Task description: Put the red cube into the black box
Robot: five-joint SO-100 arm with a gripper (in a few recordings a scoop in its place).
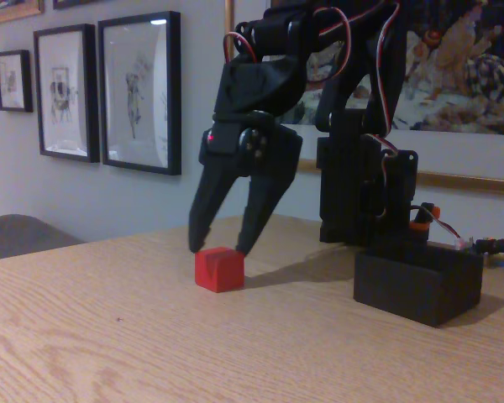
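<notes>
Jaws [219, 245] spread over red cube [219, 269], black box [417, 286] right

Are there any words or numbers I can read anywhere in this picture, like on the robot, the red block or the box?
None can be read.
The red cube: plain faces, no writing.
The black box: plain walls, no label.
The gripper and arm: no brand or number shows.
The framed pictures on the wall: drawings only; any small marks in them are too blurred to read.
</notes>
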